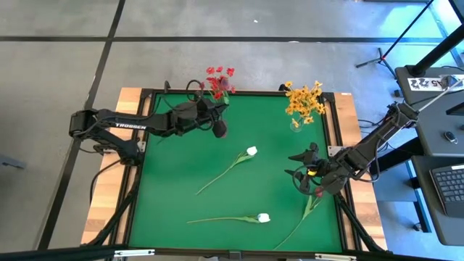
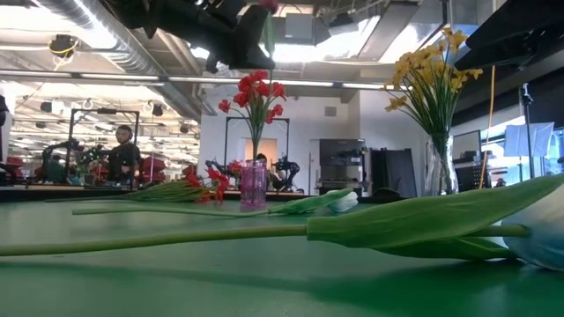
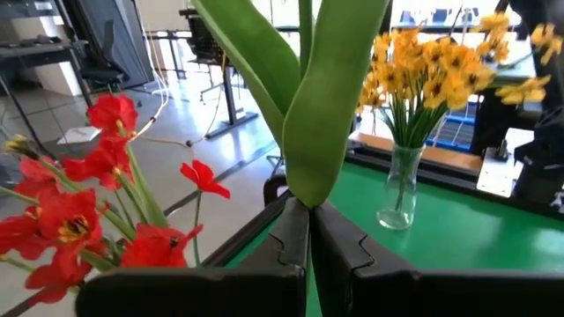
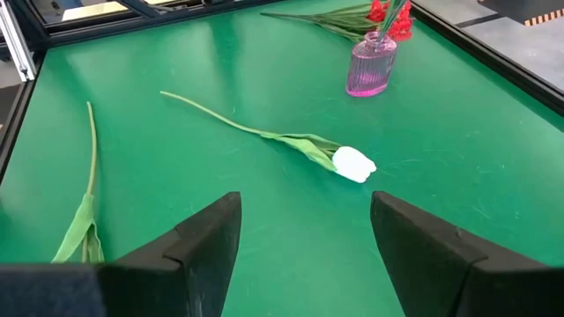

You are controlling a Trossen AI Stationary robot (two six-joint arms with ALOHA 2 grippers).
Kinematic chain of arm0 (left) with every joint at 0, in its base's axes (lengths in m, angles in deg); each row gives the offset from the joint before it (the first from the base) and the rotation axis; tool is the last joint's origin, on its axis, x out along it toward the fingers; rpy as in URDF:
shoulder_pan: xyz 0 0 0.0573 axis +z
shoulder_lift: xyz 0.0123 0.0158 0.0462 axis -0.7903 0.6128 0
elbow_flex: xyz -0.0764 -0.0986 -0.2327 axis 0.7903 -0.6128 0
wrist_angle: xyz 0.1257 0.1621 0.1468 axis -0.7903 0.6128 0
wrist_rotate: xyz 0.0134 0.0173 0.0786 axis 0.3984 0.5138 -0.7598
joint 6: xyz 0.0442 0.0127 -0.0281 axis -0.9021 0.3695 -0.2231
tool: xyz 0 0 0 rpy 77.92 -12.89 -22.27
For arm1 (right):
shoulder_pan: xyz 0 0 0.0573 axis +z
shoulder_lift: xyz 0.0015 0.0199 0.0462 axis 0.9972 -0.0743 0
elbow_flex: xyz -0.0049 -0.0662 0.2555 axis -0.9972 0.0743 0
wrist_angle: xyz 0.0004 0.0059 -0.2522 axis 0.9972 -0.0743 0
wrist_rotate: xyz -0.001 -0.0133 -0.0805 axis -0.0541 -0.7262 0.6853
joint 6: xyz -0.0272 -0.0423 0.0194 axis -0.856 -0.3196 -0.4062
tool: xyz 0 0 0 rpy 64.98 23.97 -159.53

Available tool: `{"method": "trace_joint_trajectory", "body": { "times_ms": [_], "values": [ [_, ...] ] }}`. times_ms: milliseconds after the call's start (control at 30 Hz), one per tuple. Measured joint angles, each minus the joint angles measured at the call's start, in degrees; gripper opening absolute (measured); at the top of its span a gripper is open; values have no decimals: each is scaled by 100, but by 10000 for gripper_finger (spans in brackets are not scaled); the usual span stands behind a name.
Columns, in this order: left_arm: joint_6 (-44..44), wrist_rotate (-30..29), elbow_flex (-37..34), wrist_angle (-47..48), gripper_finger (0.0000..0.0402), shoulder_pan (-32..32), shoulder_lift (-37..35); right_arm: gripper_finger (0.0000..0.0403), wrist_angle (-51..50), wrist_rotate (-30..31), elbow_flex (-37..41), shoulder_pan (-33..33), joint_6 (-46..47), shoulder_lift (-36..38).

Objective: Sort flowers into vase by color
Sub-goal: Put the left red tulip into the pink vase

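A robotics lab: exposed ceiling ducts (image 2: 97, 40), more robot rigs (image 2: 66, 154) and a person (image 2: 123, 154) beyond the green bench (image 1: 181, 167), camera tripod (image 1: 384, 52), keyboard (image 1: 448, 185) alongside.

A: How many vases stood on the green table (image 1: 174, 181)?
B: Two: a pink vase (image 4: 370, 69) at the far left and a clear vase (image 3: 398, 189) at the far right.
A: And bunches?
B: One red spray (image 1: 220, 78) and one yellow-orange spray (image 1: 304, 99), one per vase, plus another red spray lying beside the pink vase.
A: Loose stems?
B: Two white buds, one mid-table (image 1: 251, 151), one nearer (image 1: 264, 217), plus one maroon bud (image 1: 318, 193) at the right and one leafy stem (image 3: 308, 106) held at the left.
A: Arms?
B: Two.
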Motion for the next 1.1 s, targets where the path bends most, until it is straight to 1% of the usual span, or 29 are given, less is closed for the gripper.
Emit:
{"method": "trace_joint_trajectory", "body": {
  "times_ms": [300,433,633,767,1100],
  "values": [
    [160,3,-9,57,0,40,10,253,4,0,0,-1,13,-2],
    [310,15,-168,32,0,42,10,253,2,0,0,-2,14,-2],
    [586,15,-657,-190,0,66,15,253,-3,2,0,0,15,-2],
    [757,15,-861,-215,0,74,15,253,-5,2,0,-2,14,-2],
    [935,13,-920,-187,2,74,15,253,-9,94,0,-2,13,-1]
  ]
}}
